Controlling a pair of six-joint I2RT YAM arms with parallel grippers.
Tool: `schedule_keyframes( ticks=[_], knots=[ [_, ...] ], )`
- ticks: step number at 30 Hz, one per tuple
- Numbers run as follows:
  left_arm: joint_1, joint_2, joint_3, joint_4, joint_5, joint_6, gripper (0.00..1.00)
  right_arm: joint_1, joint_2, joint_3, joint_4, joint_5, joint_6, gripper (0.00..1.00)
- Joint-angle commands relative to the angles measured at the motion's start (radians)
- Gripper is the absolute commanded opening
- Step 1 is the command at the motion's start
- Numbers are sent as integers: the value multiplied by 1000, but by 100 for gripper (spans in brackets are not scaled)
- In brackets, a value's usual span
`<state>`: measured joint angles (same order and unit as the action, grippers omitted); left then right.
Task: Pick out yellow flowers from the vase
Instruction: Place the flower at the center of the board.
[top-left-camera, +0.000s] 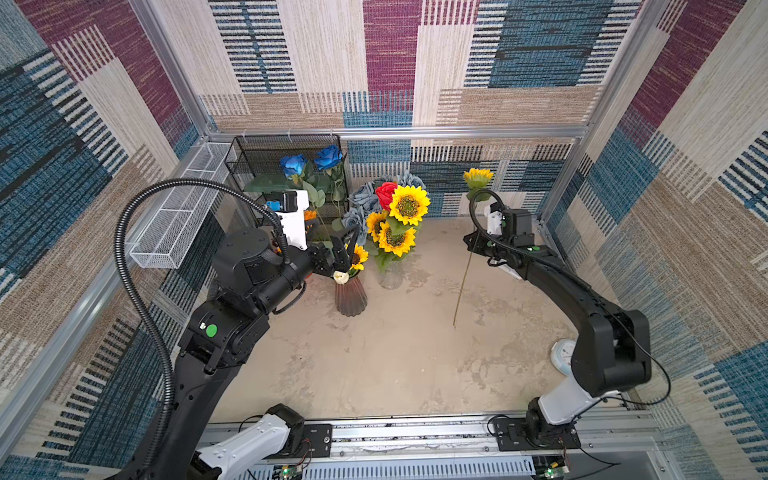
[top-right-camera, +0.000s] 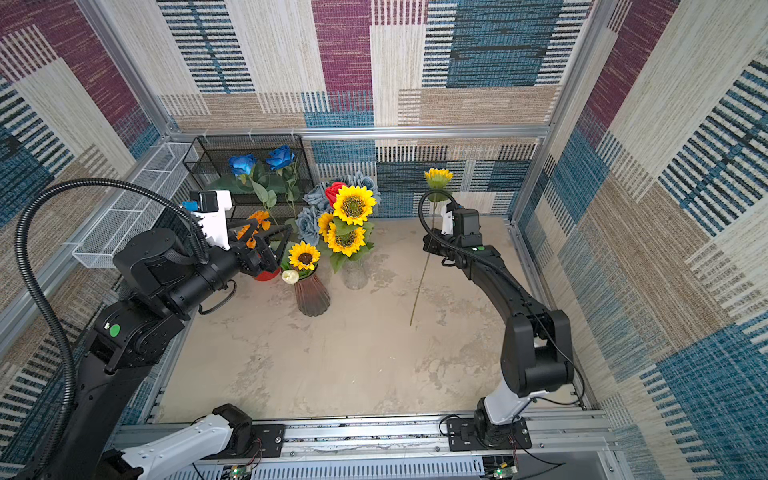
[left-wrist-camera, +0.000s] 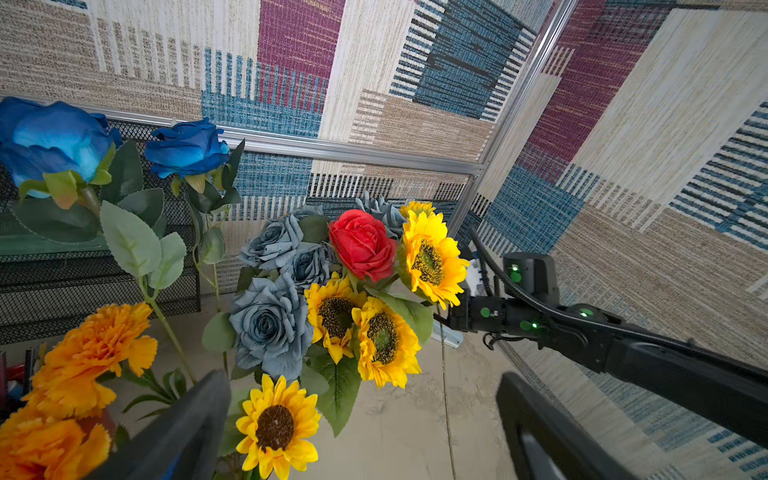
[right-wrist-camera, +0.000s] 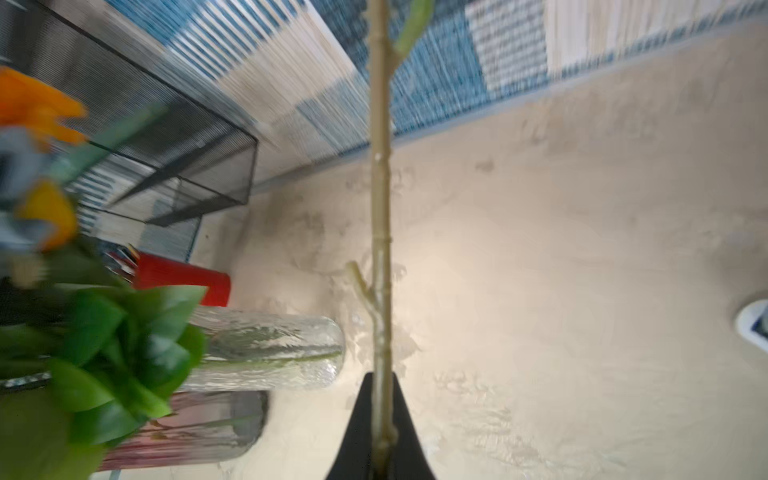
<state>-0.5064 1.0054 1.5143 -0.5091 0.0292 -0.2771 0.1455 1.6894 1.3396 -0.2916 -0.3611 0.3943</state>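
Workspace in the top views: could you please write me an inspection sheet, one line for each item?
Surface: beige tabletop, blotchy.
Job's things: three sunflowers in the clear vase; small sunflower in the ribbed vase; held sunflower outside both vases.
Clutter: blue roses, red rose, grey roses, orange flowers, black mesh rack, white mesh tray, white round device.
Grippers: left gripper open near the small sunflower; right gripper shut on the held sunflower's stem.
Cables: left hose and right hose, black corrugated, looping above the arms.
Surroundings: patterned fabric walls, aluminium frame.
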Motion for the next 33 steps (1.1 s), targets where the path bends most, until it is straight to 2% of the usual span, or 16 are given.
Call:
schedule_keyframes(
  ticks=[1, 5, 8, 13, 22, 23, 25, 27, 30, 33],
  knots=[
    [0, -5, -4, 23, -15, 18, 100, 2, 118, 94, -180, -52, -63, 0],
    [1, -6, 1, 23, -14, 23, 100, 32, 206, 149, -270, 20, -115, 0],
    [1, -4, -1, 30, -5, 20, 100, 37, 256, 149, -313, 17, -127, 0],
    [0, 8, -12, 41, 8, 12, 100, 69, 235, 53, -263, 68, -108, 0],
    [0, 21, -22, 54, 22, 3, 100, 86, 192, -58, -239, 83, -112, 1],
    [0, 21, -24, 58, 24, 2, 100, 84, 190, -67, -230, 88, -111, 7],
    [1, 23, -28, 64, 29, -3, 100, 86, 191, -75, -225, 97, -115, 30],
    [0, 25, -27, 62, 31, -3, 100, 89, 191, -76, -227, 108, -119, 43],
    [0, 25, -19, 55, 29, -3, 100, 97, 185, -77, -230, 114, -120, 59],
    [1, 20, -21, 57, 26, -2, 100, 105, 151, -88, -215, 117, -117, 63]
  ],
)
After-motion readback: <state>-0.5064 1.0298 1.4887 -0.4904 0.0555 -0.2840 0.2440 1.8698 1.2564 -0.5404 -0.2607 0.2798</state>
